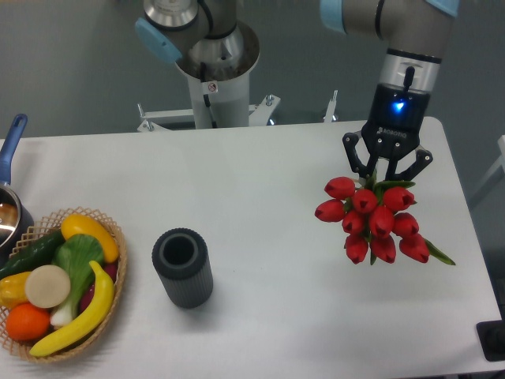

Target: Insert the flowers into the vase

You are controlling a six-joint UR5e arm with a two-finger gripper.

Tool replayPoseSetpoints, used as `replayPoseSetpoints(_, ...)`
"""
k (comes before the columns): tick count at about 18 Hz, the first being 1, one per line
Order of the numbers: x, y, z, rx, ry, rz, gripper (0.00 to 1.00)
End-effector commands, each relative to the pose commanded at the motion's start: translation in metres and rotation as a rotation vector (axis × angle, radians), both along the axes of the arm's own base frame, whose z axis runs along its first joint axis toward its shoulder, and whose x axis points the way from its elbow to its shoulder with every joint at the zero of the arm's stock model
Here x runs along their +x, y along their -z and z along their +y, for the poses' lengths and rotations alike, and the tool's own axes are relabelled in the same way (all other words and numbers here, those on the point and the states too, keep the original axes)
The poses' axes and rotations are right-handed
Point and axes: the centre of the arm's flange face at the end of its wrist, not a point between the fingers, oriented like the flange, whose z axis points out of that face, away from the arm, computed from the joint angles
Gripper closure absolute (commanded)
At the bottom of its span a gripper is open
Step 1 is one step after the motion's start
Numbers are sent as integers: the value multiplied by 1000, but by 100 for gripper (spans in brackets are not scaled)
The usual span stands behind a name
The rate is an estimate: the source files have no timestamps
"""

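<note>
gripping the flowers (374, 220) near the top of the bunch, the gripper (386, 178) has its fingers closed around them at the right side of the table (260, 181). the vase (182, 268) stands upright well apart to the left, just beside a basket (110, 304) of plastic produce.

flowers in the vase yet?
No, the flowers are at the gripper near the table's right side, while the vase stands apart, its opening empty.
</note>
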Motion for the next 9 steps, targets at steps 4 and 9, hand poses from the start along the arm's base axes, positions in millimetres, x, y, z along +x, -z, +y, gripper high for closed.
replayPoseSetpoints(4,-1,-2,1,12,6,1,72)
replayPoseSetpoints(9,0,-1,3,12,10,-1,72)
